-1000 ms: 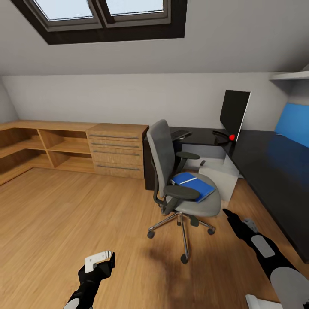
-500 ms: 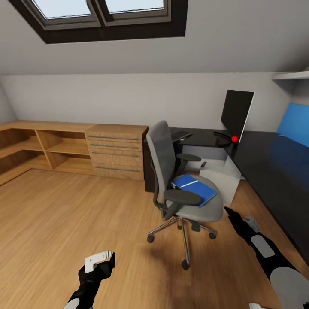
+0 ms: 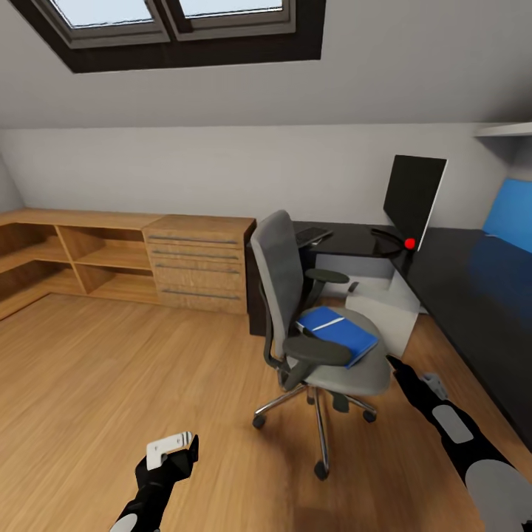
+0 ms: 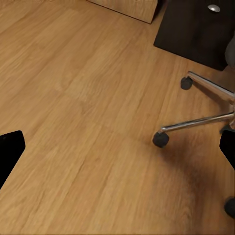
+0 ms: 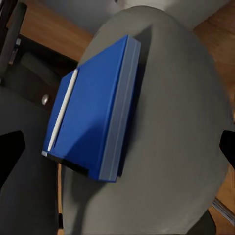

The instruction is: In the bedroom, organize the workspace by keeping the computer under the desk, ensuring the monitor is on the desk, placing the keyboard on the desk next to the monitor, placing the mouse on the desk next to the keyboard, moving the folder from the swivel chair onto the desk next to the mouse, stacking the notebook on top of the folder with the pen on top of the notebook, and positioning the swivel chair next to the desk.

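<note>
Two end effectors spread, empty | folder [image 5: 95, 112] with pen [image 5: 61, 111] on swivel chair [image 3: 347, 367] | right end effector [image 5: 117, 147] above folder

I see a wood plank floor [image 3: 111, 384] running across the room, also under me in the left wrist view. Far left, a light-wood open shelf unit [image 3: 66, 255] stands against the white wall [image 3: 222, 170], with a dresser [image 3: 196, 262] of long bar handles just right of it. A dark-framed skylight [image 3: 177, 26] sits in the sloped ceiling overhead.
</note>
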